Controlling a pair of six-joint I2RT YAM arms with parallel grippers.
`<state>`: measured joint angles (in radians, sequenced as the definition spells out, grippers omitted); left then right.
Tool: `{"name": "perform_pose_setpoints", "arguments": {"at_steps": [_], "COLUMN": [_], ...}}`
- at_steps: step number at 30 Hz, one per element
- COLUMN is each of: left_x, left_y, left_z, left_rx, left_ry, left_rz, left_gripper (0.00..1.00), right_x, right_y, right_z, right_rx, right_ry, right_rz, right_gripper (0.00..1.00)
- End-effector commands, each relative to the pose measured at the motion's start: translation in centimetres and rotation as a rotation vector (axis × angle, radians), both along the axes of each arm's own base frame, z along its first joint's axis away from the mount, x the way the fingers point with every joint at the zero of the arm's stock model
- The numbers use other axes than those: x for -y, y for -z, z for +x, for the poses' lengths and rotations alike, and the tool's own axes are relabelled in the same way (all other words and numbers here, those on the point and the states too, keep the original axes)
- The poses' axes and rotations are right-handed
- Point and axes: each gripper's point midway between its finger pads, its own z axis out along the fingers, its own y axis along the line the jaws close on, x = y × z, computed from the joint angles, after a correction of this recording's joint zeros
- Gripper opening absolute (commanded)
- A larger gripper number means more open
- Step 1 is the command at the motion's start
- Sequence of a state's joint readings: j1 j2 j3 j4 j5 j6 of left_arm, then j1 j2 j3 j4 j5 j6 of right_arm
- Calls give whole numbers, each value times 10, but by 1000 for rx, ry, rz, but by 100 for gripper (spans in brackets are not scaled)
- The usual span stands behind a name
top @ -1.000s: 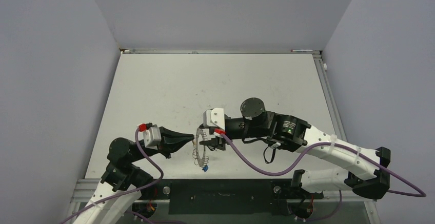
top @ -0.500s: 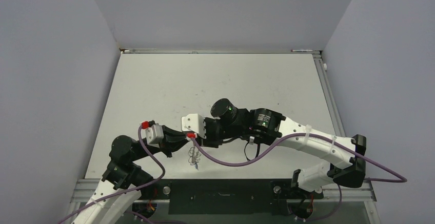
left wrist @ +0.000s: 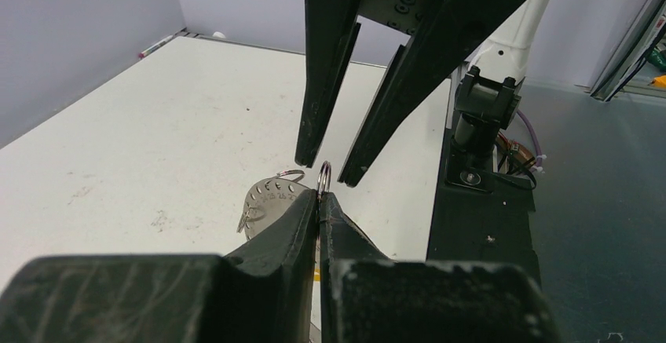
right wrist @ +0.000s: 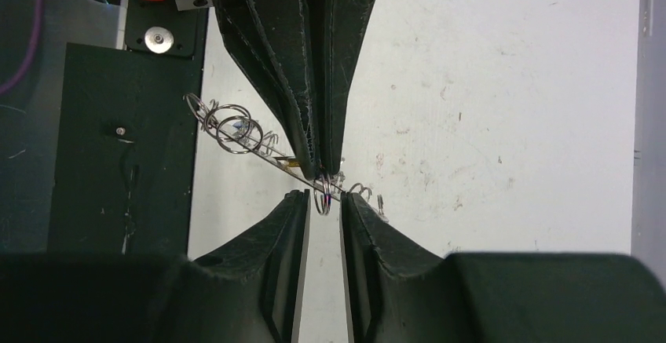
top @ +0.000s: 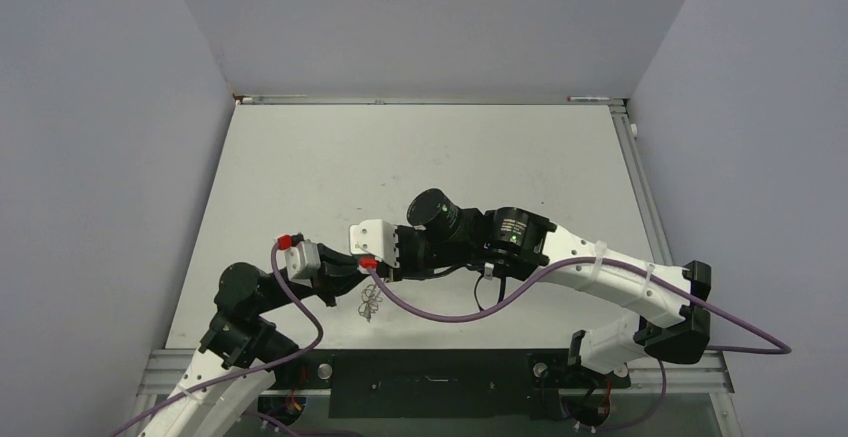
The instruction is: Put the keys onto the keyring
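My left gripper is shut on the keyring, a thin silvery split ring that stands edge-on out of its fingertips. A round silvery plate with holes and numbers hangs beside it with small wire rings. My right gripper is open, with its fingertips on either side of the keyring and not touching it. The bunch trails off to the left, with a yellow key head by the left fingers. In the top view both grippers meet over the bunch. No blue key shows.
The black base plate and the table's near edge lie just below the bunch. A purple cable loops under the right wrist. Grey walls close in the white table on the left, right and back.
My right arm has swung left until its open fingers bracket the ring held by my left gripper. The bunch has shifted slightly left and now hangs shorter below the grippers.
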<state>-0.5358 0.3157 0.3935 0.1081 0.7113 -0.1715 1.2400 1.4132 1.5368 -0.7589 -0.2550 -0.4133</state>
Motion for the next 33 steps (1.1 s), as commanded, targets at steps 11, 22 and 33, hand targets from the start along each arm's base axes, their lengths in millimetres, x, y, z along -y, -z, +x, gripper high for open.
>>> {"name": "perform_pose_setpoints", "arguments": {"at_steps": [11, 22, 33], "left_x": [-1, -1, -1], "left_y": [-30, -28, -29], "left_z": [-3, -2, -2], "left_rx": [69, 60, 61], "left_ry": [2, 2, -1], "left_rz": [-49, -47, -50], "left_gripper": [0, 0, 0], "right_x": [-7, -7, -9], "right_y": [-5, -5, -7], "right_z": [9, 9, 5], "right_rx": [47, 52, 61], "right_ry": [26, 28, 2], "right_rz": [11, 13, 54], "right_gripper": [14, 20, 5]}}
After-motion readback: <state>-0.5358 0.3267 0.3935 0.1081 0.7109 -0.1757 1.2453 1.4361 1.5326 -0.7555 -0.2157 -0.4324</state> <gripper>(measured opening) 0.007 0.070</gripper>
